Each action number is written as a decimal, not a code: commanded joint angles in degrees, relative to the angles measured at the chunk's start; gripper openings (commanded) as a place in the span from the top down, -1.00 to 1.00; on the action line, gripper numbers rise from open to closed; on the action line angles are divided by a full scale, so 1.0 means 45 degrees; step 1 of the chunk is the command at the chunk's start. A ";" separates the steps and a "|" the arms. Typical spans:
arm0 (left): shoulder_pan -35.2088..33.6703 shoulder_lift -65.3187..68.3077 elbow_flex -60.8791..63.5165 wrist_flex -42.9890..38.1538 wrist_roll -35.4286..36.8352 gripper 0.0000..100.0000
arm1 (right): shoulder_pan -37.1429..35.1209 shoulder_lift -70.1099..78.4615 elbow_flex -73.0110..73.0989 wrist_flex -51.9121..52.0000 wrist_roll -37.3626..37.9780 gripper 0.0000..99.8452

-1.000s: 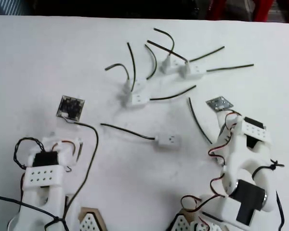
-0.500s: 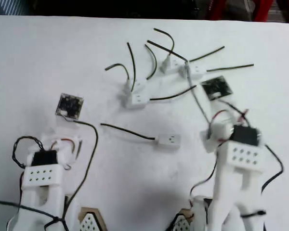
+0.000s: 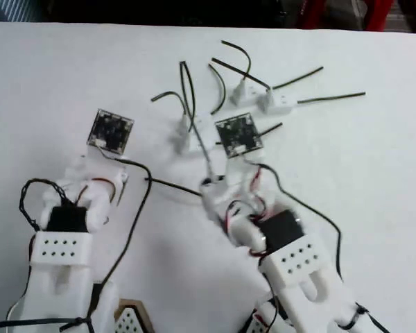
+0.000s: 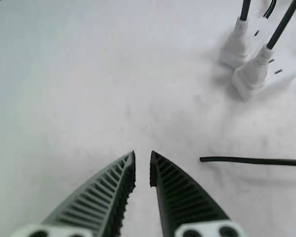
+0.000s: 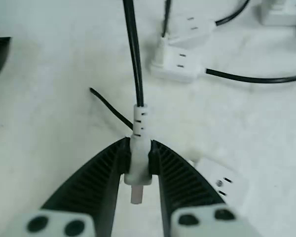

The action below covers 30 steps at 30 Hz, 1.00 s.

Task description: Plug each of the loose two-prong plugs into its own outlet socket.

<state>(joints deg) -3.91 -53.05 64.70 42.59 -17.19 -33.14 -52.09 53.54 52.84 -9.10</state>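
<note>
My right gripper [image 5: 138, 165] is shut on a white two-prong plug [image 5: 138, 155], whose black cord [image 5: 133, 49] runs away from the fingers. A loose white outlet socket [image 5: 222, 180] lies just beside the fingertips. From above, the right gripper [image 3: 211, 186] sits mid-table with the plug's cord [image 3: 194, 118] trailing toward the back. My left gripper [image 4: 142, 168] hovers over bare table, its fingers almost together with nothing between them; in the high view the left gripper [image 3: 100, 173] is at the left. Two sockets with plugs seated [image 4: 259, 74] lie beyond it.
More white sockets with black cords [image 3: 274, 103] cluster at the back centre, with another pair [image 5: 175, 61] closer to the right gripper. A loose black cord [image 4: 251, 160] crosses the table between the arms. The table's left side is bare white surface [image 3: 48, 90].
The right arm has swung from the right side to mid-table, carrying the plug and its cord leftward. The left arm has moved slightly farther out.
</note>
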 commanded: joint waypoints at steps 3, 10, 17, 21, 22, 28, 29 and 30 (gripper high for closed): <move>0.0283 -0.0303 -0.0703 -0.1211 0.2149 0.85 | -0.1319 -0.0342 0.0703 -0.2354 -0.1387 0.97; 0.1729 -0.0322 -0.0703 -0.1426 0.3399 0.61 | -0.1612 -0.0361 0.1328 -0.3663 -0.1524 0.97; 0.3741 -0.0400 -0.0723 -0.1387 0.3438 0.57 | -0.1631 -0.0361 0.1465 -0.3683 -0.1524 0.97; 0.4542 -0.1416 -0.0684 -0.1348 0.3438 0.56 | -0.1631 -0.0361 0.1661 -0.3683 -0.1446 0.97; 0.4659 -0.1788 -0.0645 -0.1289 0.3419 0.56 | -0.1631 -0.0361 0.1719 -0.3683 -0.1426 0.97; 0.4952 -0.3780 -0.0606 0.0000 0.2422 0.56 | -0.1631 -0.0654 0.1934 -0.3643 -0.1426 0.97; 0.4874 -0.3956 -0.0606 0.0137 0.2442 0.56 | -0.1631 -0.0947 0.1934 -0.3389 -0.1426 0.97; 0.4601 -0.4073 -0.0606 0.0195 0.2442 0.56 | -0.1631 -0.1377 0.1875 -0.3077 -0.1407 0.97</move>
<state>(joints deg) 17.54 -68.35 64.62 42.33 -5.32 -39.82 -53.67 62.95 37.54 -15.69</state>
